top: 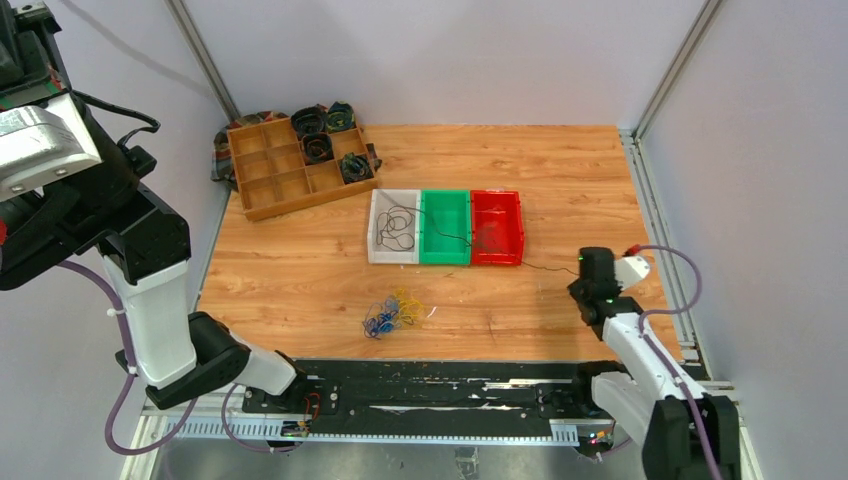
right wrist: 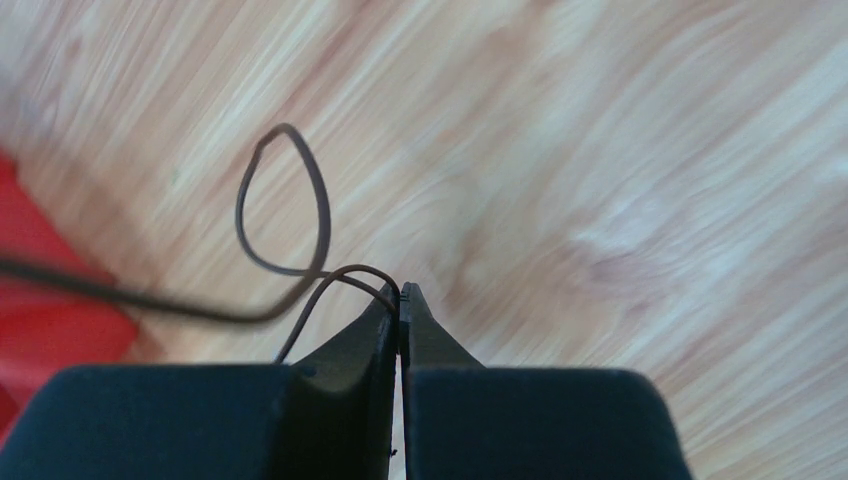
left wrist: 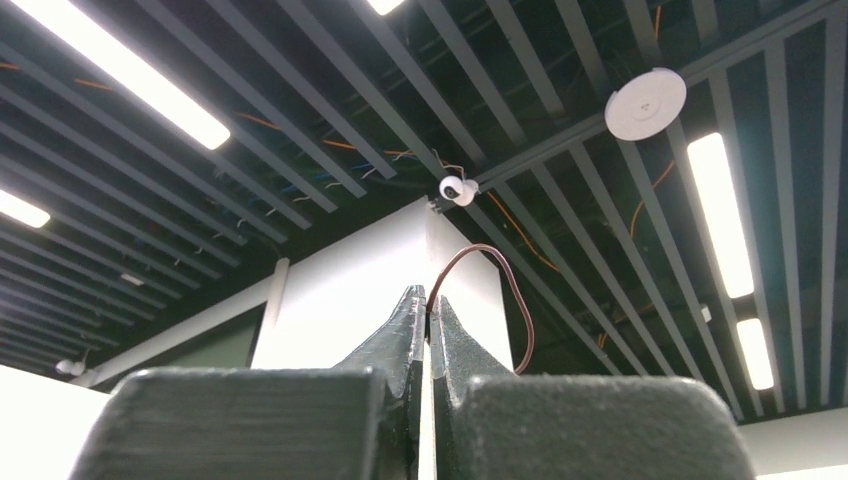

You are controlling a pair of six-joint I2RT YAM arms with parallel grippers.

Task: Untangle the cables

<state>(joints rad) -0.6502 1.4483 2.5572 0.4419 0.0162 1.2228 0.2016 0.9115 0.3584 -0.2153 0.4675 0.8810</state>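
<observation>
Between the tips of the right gripper, pressed together with no gap, a thin black cable held fast. Just ahead of these tips, one small loop of it over the wooden table, then away to the left of the gripper, toward the red bin. In the top view, stretched from this gripper up to the corner of the red bin. Beyond that, a dark bunch inside the red bin, a strand across the green bin, loose black loops in the white bin; not possible to tell if all one cable. Further left of the right gripper, a small tangle of blue and yellow cables, flat on the table, well apart from both grippers. Farthest, behind the bins, a wooden divided tray with dark coils in some compartments.

Left gripper raised high, pointing at the ceiling, closed narrow as well, with a thin brown wire pinched at the very tips, arching to the right and down behind the fingers.
</observation>
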